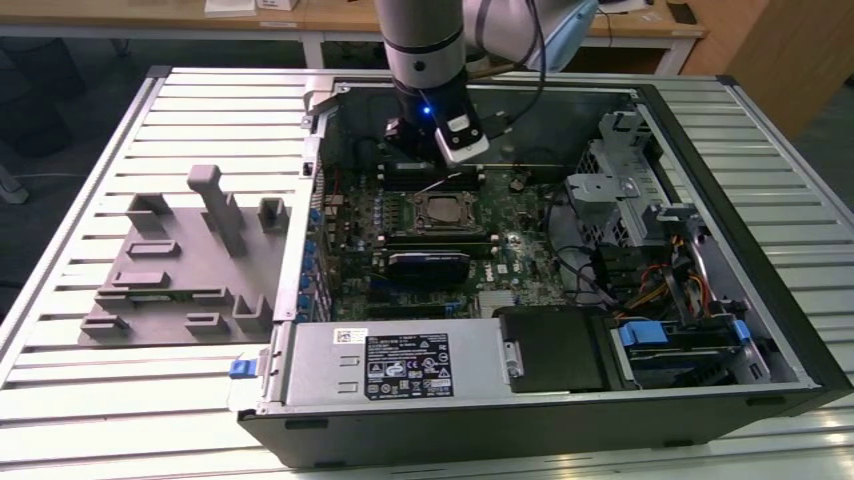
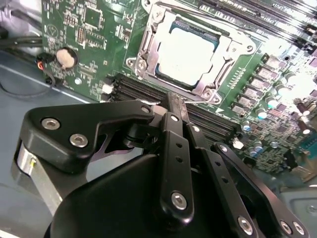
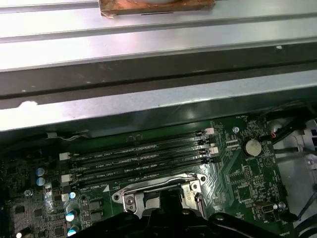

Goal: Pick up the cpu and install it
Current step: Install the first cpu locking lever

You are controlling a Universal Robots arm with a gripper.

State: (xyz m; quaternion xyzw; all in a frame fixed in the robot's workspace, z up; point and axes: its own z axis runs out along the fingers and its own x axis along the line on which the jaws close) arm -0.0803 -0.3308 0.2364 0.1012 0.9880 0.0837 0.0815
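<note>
The cpu (image 2: 185, 49) is a small silvery square lying flat inside the metal socket frame (image 2: 148, 47) on the green motherboard; in the exterior view the cpu (image 1: 438, 212) sits mid-board inside the open computer case. My gripper (image 1: 443, 162) hangs just behind the socket, toward the case's far wall, a little above the board. In the second wrist view the gripper (image 2: 171, 101) has its black fingers drawn together to one tip, with nothing between them and short of the cpu. In the first wrist view the gripper (image 3: 168, 197) shows over the socket's edge.
A grey moulded fixture block (image 1: 187, 260) lies on the slatted table (image 1: 80, 400) at the exterior view's left. The case holds a power supply (image 1: 387, 365) at the near side, a drive cage (image 1: 627, 180) and cables at the right. Memory slots (image 3: 138, 158) flank the socket.
</note>
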